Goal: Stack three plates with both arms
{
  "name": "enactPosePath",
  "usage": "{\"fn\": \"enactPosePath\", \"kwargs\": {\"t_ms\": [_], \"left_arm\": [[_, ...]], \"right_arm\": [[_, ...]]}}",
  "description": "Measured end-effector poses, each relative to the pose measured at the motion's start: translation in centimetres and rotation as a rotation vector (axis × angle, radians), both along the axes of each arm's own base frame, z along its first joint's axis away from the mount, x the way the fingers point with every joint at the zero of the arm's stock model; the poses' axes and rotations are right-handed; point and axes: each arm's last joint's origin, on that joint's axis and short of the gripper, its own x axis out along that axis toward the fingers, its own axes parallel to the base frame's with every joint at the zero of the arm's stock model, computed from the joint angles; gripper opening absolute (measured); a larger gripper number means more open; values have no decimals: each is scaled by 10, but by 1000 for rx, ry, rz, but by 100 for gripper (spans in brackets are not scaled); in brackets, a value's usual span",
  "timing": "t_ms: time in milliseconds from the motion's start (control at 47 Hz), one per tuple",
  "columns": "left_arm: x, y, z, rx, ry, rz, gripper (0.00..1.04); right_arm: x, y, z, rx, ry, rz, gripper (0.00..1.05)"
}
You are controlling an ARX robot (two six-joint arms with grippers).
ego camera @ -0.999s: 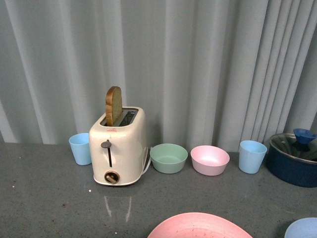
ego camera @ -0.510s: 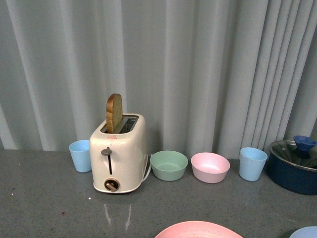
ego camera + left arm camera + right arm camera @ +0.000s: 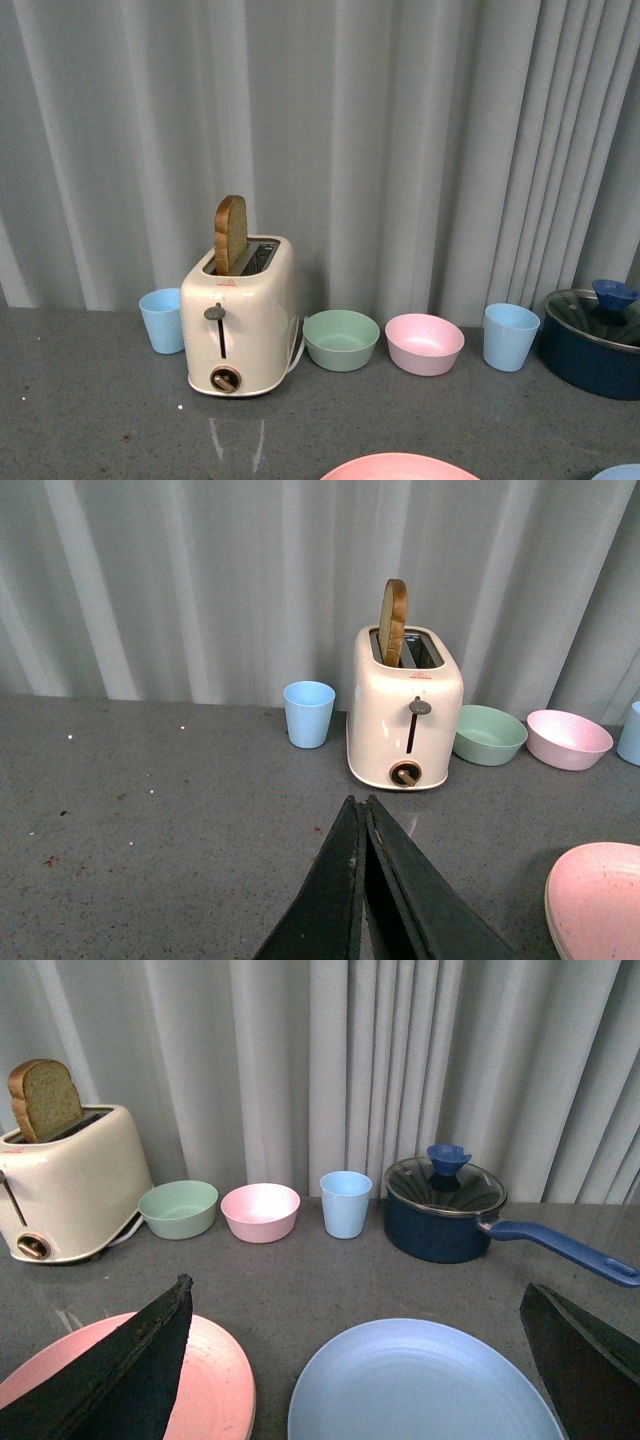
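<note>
The pink plate (image 3: 398,467) lies at the near edge of the grey counter; it also shows in the left wrist view (image 3: 600,900) and the right wrist view (image 3: 215,1380). The light blue plate (image 3: 420,1385) lies beside it, a sliver in the front view (image 3: 622,472). The cream plate is out of view. My left gripper (image 3: 359,802) is shut and empty, above the counter in front of the toaster (image 3: 404,708). My right gripper (image 3: 355,1295) is wide open, over the blue plate's far rim, one finger (image 3: 130,1360) over the pink plate.
Behind stand a toaster (image 3: 240,315) with bread, a blue cup (image 3: 162,320), a green bowl (image 3: 341,340), a pink bowl (image 3: 424,344), another blue cup (image 3: 509,336) and a dark blue lidded pot (image 3: 595,340) with its handle (image 3: 565,1246) pointing right. A curtain hangs at the back.
The front view has tilted upward: the toaster, bowls and cups sit lower in frame, and less of the pink and blue plates shows at the bottom edge.
</note>
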Motion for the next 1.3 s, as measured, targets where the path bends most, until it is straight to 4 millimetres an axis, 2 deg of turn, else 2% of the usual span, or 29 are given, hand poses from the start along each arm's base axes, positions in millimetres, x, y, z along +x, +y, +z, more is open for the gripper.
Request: {"fn": "enactPosePath", "kwargs": {"t_ms": [191, 319, 531, 595, 723, 765, 935, 999, 1063, 1127, 1169, 1233, 1297], "left_arm": [[-5, 0, 0, 0, 0, 0, 4], [-16, 0, -3, 0, 4, -1, 4], [-16, 0, -3, -1, 7, 0, 5], [-16, 0, -3, 0, 7, 0, 14], [-16, 0, -3, 0, 7, 0, 35], [-16, 0, -3, 0, 6, 0, 46], [-16, 0, -3, 0, 7, 0, 72], [-16, 0, -3, 0, 6, 0, 88], [-16, 0, -3, 0, 6, 0, 99], [-16, 0, -3, 1, 6, 0, 98], [-16, 0, -3, 0, 6, 0, 97], [-16, 0, -3, 0, 6, 3, 98], [-16, 0, -3, 0, 6, 0, 98]], "right_arm": [[0, 0, 0, 0, 0, 0, 97], [0, 0, 0, 0, 0, 0, 97], [0, 0, 0, 0, 0, 0, 97], [0, 0, 0, 0, 0, 0, 97], [0, 0, 0, 0, 0, 0, 97], [0, 0, 0, 0, 0, 0, 97], [0, 0, 0, 0, 0, 0, 97], [0, 0, 0, 0, 0, 0, 97], [0, 0, 0, 0, 0, 0, 97], [0, 0, 0, 0, 5, -5, 97], [1, 0, 0, -2, 34, -85, 97], [7, -1, 7, -35, 80, -339, 97], [20, -9, 19, -52, 61, -449, 97]]}}
